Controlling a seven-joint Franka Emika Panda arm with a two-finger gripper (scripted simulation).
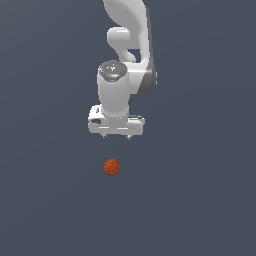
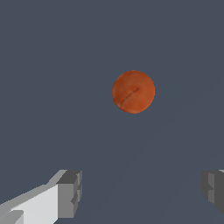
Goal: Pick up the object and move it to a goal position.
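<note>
1. Here the end effector hangs above the dark grey tabletop, its fingers spread wide apart and holding nothing.
2. The ball, small, orange-red and slightly mottled, lies alone on the tabletop, apart from the arm and, in the exterior view, just below the end effector.
3. In the wrist view the ball sits ahead of the two fingertips, not between them, so nothing touches it yet.
4. The step in hand looks like the approach before the grasp; lifting and carrying are not yet begun.
5. Next, I judge, the end effector must centre over the ball, descend until the fingers straddle it, then close gently, since a round ball may roll away.
6. No goal marker shows in either view.
</note>
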